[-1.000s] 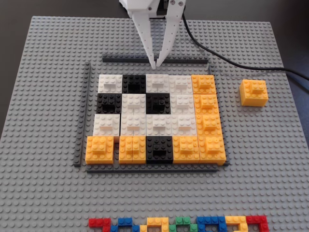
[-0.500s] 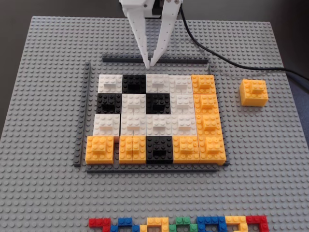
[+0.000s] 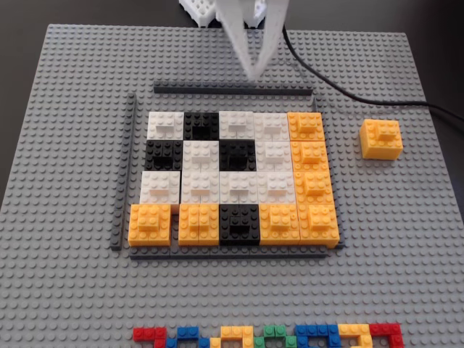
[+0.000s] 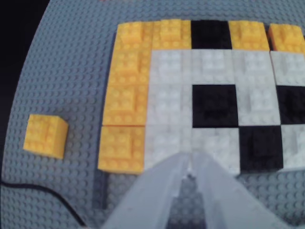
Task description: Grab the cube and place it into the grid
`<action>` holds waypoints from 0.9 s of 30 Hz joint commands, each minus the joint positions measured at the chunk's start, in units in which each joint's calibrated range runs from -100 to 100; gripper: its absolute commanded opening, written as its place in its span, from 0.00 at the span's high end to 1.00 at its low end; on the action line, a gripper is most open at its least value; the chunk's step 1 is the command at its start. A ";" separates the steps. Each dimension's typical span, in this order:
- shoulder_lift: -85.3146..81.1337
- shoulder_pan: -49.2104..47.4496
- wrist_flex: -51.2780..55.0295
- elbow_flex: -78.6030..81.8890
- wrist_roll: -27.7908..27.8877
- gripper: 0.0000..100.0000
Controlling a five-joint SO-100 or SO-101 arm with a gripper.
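Grey studded baseplate (image 3: pixel 65 290) covers the table in the fixed view, with dark bare tabletop showing at the top corners. On it sits the grid (image 3: pixel 233 185), a mosaic of white, black and orange blocks in rows and columns: orange down its right column and along most of the bottom row, one black block in that bottom row, white and black mixed in the rest. Thin dark grey strips (image 3: pixel 232 90) frame it at the top, left and bottom.

The cube (image 3: pixel 381 139) rests alone on the baseplate to the right of the grid, well apart from it and level with the upper rows, with its smaller raised piece on top. In the wrist view the cube (image 4: pixel 45 136) appears at the left, apart from the orange column of the grid (image 4: pixel 125 102).

The claw (image 3: pixel 254 71) is white and motion-blurred, above the top strip near the far edge of the baseplate, holding nothing. In the wrist view the claw (image 4: pixel 189 164) has its two fingers drawn together with the tips nearly touching. A black cable (image 3: pixel 341 90) runs from behind it off to the right. Along the near edge lies a row of small flat coloured bricks (image 3: pixel 268 336) in red, blue, orange and green
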 commanded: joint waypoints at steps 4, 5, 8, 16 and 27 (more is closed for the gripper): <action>10.10 -2.94 7.69 -22.94 -2.30 1.00; 11.64 -3.38 8.42 -25.47 -2.74 1.00; 16.03 -4.49 9.60 -30.73 -3.32 1.00; 30.30 -9.20 14.43 -46.22 -7.77 1.00; 49.56 -18.56 16.48 -61.72 -14.21 1.00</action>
